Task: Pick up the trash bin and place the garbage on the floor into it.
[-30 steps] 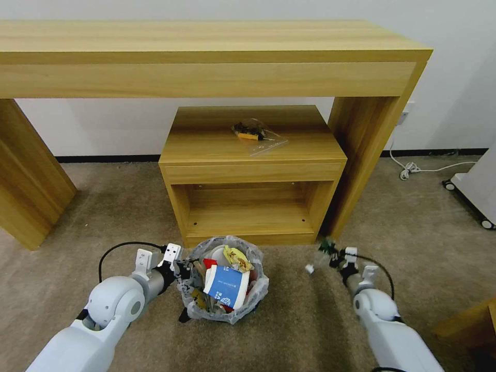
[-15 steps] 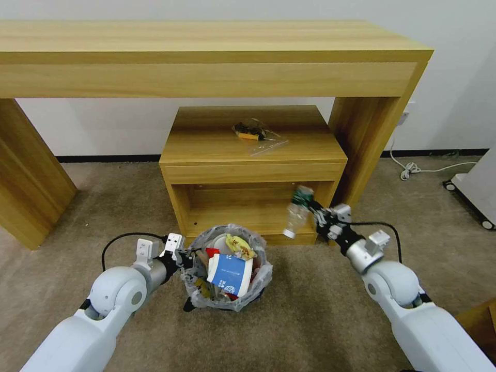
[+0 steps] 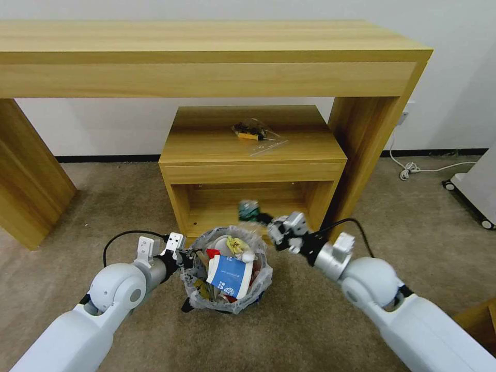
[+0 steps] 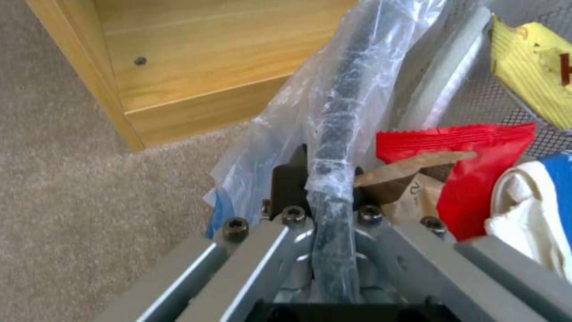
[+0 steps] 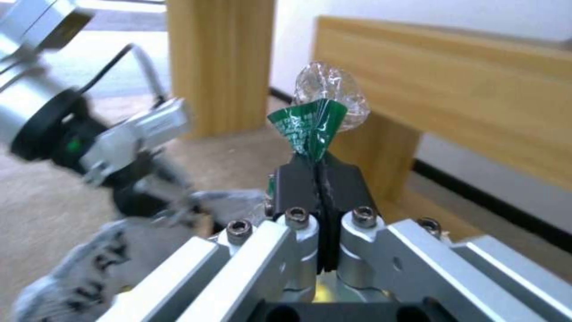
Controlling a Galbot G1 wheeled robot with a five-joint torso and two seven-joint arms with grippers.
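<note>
The trash bin (image 3: 194,289), black with a crinkled clear liner, stands in front of the low cabinet. It is heaped with garbage: a blue-white carton (image 3: 227,276), a yellow wrapper (image 3: 237,244) and a red wrapper (image 3: 210,252). My left gripper (image 3: 186,257) is shut on the bin's left rim (image 4: 342,103), pinching rim and liner (image 4: 325,179). Just above the bin's far edge, my right gripper (image 3: 264,218) is shut on the green bottle (image 3: 249,210). Its fingers pinch the bottle's green label (image 5: 311,125), and the crumpled clear body sticks out beyond the gripper (image 5: 321,172).
A low wooden cabinet (image 3: 253,155) stands right behind the bin, with a clear bag holding a yellow-black item (image 3: 256,133) on top. A tall wooden table (image 3: 206,51) spans above it. A white cable (image 3: 413,168) and a wheeled white unit (image 3: 475,196) lie at the right.
My right arm has swung up and leftward with the green bottle, from the carpet right of the bin to just above its far rim. The left gripper has kept its hold on the rim.
</note>
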